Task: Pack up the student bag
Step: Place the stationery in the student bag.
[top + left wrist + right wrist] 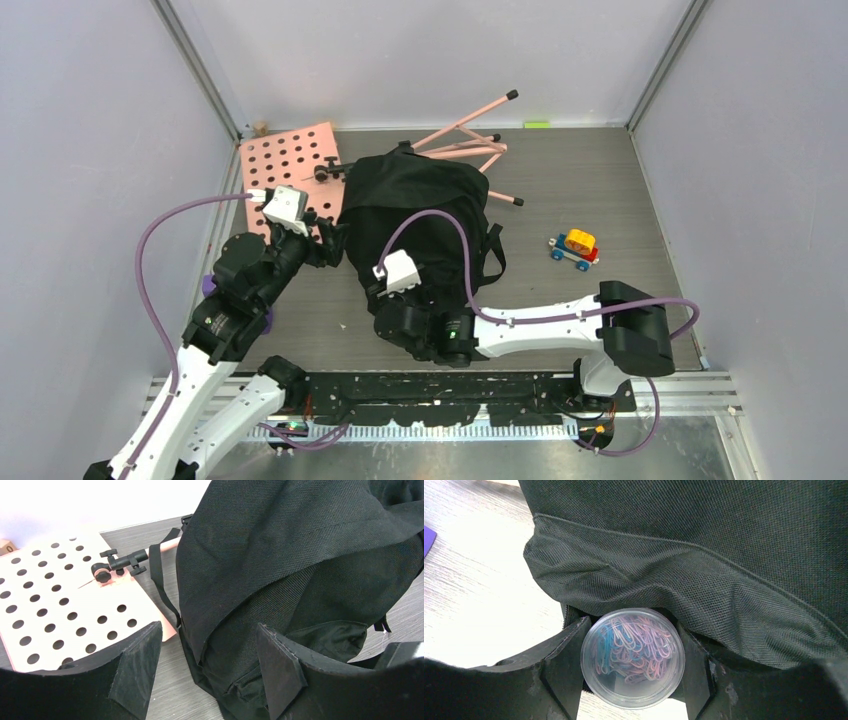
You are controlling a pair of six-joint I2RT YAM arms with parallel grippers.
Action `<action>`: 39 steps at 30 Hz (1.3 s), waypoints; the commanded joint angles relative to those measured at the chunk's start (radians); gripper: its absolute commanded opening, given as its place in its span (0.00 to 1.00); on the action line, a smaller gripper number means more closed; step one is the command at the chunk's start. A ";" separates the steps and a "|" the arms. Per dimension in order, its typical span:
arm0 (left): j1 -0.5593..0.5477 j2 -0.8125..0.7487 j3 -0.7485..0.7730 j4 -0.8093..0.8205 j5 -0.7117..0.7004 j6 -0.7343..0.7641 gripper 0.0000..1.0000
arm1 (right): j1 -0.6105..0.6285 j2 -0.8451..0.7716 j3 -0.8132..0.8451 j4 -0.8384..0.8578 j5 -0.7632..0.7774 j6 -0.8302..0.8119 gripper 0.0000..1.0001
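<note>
Right wrist view shows the right gripper [632, 662] squeezed tight on a small round see-through plastic tub full of coloured paper clips [634, 647], one finger on each side. The tub is right up against a fold of the big black soft cloth student bag [704, 545], at what looks like a pocket edge, but it is not inside yet. The bag lies in the middle of the grey table [620, 180], between the two arms. The left gripper [210, 667] has its fingers wide apart with nothing in them, just beside the bag's side. I think the packing is only part way. The little toy car made of red, yellow and blue blocks [573, 247] sits well apart from the bag on the right. A flat pink board with round holes [295, 170] lies beside the bag, with thin pink stand legs [470, 140] behind it. I can't see inside the bag, so I can't tell what is packed. The pocket opening is mostly hidden by the tub.
</note>
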State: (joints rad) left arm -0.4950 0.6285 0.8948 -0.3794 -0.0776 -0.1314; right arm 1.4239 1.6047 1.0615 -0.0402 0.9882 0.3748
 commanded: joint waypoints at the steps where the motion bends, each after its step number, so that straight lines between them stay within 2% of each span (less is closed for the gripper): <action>1: 0.009 -0.002 0.006 0.025 0.013 -0.014 0.71 | -0.016 -0.002 0.039 -0.036 -0.046 0.134 0.22; 5: 0.009 0.001 0.007 0.024 0.015 -0.014 0.71 | -0.038 0.023 0.055 -0.043 -0.061 0.152 0.41; 7: 0.009 0.002 0.007 0.023 0.016 -0.014 0.71 | -0.041 0.024 0.069 -0.049 -0.054 0.130 0.53; 9: 0.009 0.005 0.007 0.024 0.019 -0.015 0.71 | -0.042 0.016 0.081 -0.057 -0.054 0.110 0.69; 13: 0.009 0.013 0.010 0.021 0.029 -0.019 0.72 | -0.041 -0.010 0.081 -0.069 -0.068 0.104 0.80; 18: 0.009 0.014 0.012 0.019 0.039 -0.025 0.75 | -0.039 -0.050 0.076 -0.105 -0.096 0.120 0.83; 27: 0.009 0.037 0.014 0.016 0.038 -0.026 0.77 | -0.014 -0.148 0.089 -0.200 -0.186 0.130 0.82; 31: 0.009 0.057 0.017 0.007 0.031 -0.017 0.78 | -0.011 -0.234 0.047 -0.247 -0.197 0.208 0.80; 35: 0.009 0.084 0.017 0.006 0.044 -0.019 0.79 | -0.020 -0.336 0.008 -0.350 -0.145 0.304 0.79; 39: 0.009 0.100 0.042 -0.055 0.121 -0.071 0.81 | -0.077 -0.399 -0.018 -0.464 -0.164 0.356 0.75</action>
State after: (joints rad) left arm -0.4904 0.7181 0.8959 -0.3904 -0.0360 -0.1593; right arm 1.3945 1.2736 1.0676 -0.3725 0.8051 0.6296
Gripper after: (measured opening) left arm 0.795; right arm 0.774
